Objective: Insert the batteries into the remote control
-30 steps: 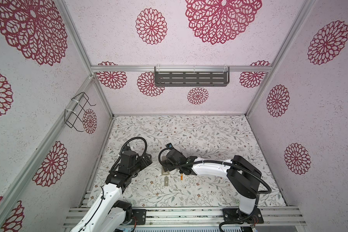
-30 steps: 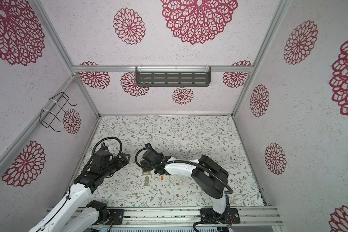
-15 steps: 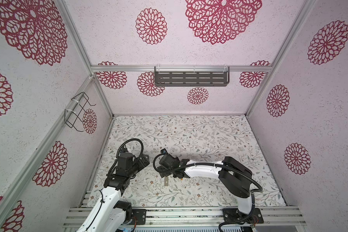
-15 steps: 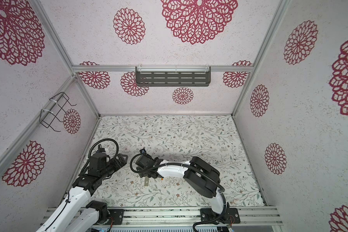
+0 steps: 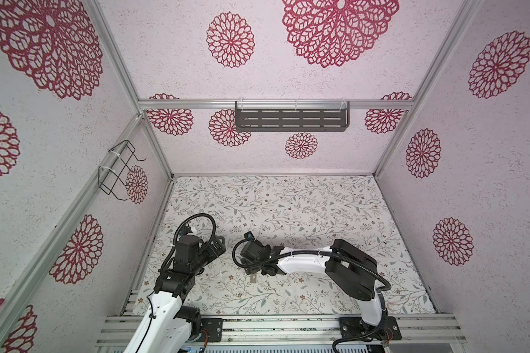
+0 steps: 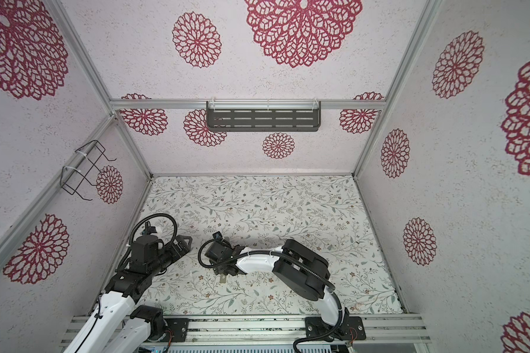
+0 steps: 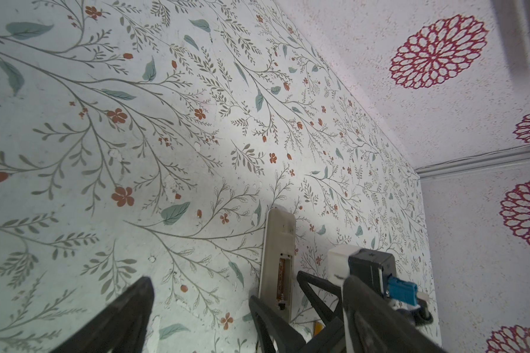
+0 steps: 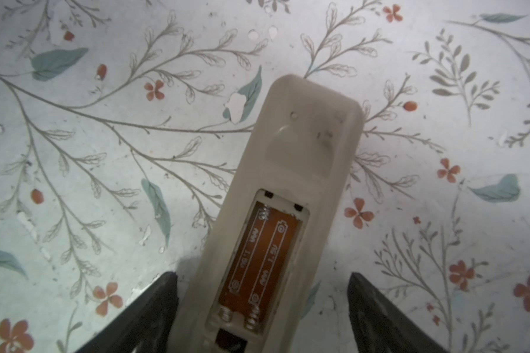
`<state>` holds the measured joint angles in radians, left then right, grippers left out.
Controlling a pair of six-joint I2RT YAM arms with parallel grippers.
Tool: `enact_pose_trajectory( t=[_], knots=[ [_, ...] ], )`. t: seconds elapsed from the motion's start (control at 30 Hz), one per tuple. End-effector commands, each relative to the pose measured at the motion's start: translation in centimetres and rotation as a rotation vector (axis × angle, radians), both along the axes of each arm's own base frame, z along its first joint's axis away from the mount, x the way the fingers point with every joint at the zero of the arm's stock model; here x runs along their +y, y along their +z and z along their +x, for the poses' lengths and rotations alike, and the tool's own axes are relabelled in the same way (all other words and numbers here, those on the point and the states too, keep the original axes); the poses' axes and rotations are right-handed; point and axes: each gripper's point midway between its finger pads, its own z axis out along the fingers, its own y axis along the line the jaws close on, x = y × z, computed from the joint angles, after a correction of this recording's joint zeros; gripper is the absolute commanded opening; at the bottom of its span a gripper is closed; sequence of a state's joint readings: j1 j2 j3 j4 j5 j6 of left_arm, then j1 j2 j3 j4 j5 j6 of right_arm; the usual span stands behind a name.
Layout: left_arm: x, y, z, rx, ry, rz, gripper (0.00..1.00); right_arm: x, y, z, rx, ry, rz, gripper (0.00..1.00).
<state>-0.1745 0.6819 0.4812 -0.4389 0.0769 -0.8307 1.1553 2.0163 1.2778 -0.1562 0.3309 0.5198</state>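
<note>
Floral paper covers the table (image 8: 74,152) beneath me. My right gripper (image 8: 260,281) is spread, its fingers (image 8: 153,305) standing either side of the remote control (image 8: 303,146) without pinching it. The remote lies back-up toward the table's near left, and its uncovered battery compartment (image 8: 263,253) shows a copper board printed "AAA 1.5V". An orange battery (image 7: 317,328) peeks out beside my right fingers. My left gripper (image 7: 199,299) hangs wide apart and empty, just left of the remote. Pale walls (image 5: 288,76) with red rosettes enclose us, and a grey slotted shelf (image 5: 291,120) hangs on the far one.
</note>
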Motion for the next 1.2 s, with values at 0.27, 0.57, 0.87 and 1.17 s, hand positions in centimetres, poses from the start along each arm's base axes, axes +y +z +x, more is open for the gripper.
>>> enact_pose_trajectory(
  t=[0.27, 0.57, 0.87, 1.17],
  knots=[
    [-1.8, 0.5, 0.1, -0.027, -0.090, -0.056, 0.99, -2.9, 0.3, -0.3, -0.011, -0.040, -0.023, 0.65],
    [-4.0, 1.7, 0.6, -0.071, -0.190, -0.115, 0.98, -4.8, 0.6, 0.0, -0.033, -0.048, -0.005, 0.41],
    [-6.1, 3.2, 1.7, -0.115, -0.272, -0.213, 0.99, -4.1, 3.5, 0.1, -0.156, 0.046, 0.120, 0.25],
    [-7.6, 5.4, 1.6, -0.174, -0.358, -0.258, 1.00, -3.3, 10.8, -0.7, -0.325, 0.140, 0.406, 0.16]
  ],
)
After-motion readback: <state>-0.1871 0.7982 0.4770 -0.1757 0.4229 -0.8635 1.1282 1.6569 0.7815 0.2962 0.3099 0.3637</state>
